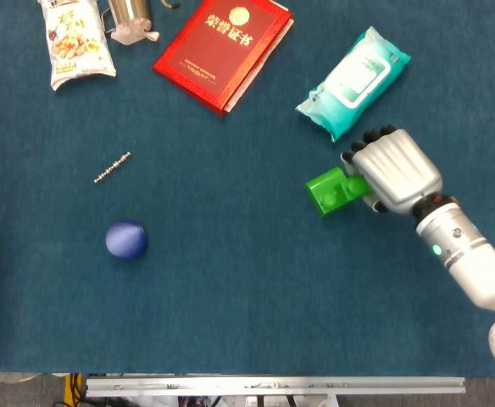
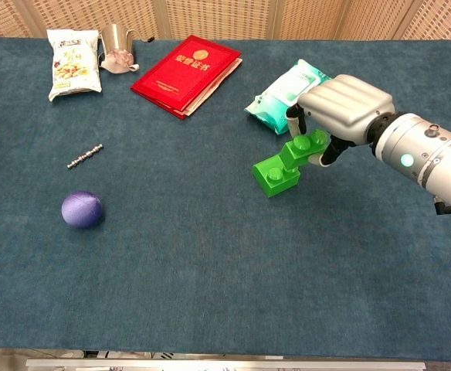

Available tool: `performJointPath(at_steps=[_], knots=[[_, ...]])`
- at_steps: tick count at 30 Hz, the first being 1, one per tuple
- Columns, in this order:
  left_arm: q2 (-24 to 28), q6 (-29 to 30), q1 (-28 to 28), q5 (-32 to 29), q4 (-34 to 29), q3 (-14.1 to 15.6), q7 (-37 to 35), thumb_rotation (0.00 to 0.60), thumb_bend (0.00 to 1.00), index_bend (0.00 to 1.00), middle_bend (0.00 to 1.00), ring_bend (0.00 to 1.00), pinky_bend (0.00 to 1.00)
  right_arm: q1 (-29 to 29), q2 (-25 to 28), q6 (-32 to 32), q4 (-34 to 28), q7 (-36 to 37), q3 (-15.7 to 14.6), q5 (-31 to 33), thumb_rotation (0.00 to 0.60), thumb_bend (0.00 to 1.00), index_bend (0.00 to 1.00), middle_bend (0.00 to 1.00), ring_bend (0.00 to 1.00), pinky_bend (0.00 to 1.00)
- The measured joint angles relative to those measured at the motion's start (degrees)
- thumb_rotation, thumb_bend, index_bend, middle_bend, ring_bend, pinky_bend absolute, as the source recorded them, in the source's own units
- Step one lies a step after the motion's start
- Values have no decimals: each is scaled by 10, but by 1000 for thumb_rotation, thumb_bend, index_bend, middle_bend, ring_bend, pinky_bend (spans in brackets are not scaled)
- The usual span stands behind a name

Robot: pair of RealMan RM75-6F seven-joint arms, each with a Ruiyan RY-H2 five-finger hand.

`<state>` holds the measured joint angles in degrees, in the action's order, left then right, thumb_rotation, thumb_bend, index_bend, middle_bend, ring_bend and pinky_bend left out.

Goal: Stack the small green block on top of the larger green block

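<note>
The right hand (image 2: pixel 341 108) pinches the small green studded plastic block (image 2: pixel 306 147) just above and beside the larger green studded plastic block (image 2: pixel 276 175), lining it up for stacking.

A dark blue cloth-covered table (image 2: pixel 210 294) stands before woven wicker-like wall panels (image 2: pixel 210 15) with pale wooden uprights.

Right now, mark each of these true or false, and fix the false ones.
1. The right hand holds the small green block. True.
2. The larger green block lies on the wet wipes pack. False: it lies on the blue tablecloth, apart from the pack.
3. The purple ball touches the red booklet. False: they lie far apart.
4. The left hand holds the snack bag. False: no left hand shows.
</note>
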<state>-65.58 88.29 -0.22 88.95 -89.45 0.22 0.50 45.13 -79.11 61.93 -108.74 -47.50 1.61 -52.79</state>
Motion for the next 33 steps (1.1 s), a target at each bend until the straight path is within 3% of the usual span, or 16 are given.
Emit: performJointPath(at_steps=[18,33], knots=[[-1,3,2,-2,10,0,-11,600,218,50,124,112,115,35,-24,6,-12,-61,-3,69,600,246,585,470,314,349],[-4,6,4,-4,20,0,-23,600,218,50,124,112,115,50,-46,12,6,-69,-9,84,600,245,585,470,314,349]])
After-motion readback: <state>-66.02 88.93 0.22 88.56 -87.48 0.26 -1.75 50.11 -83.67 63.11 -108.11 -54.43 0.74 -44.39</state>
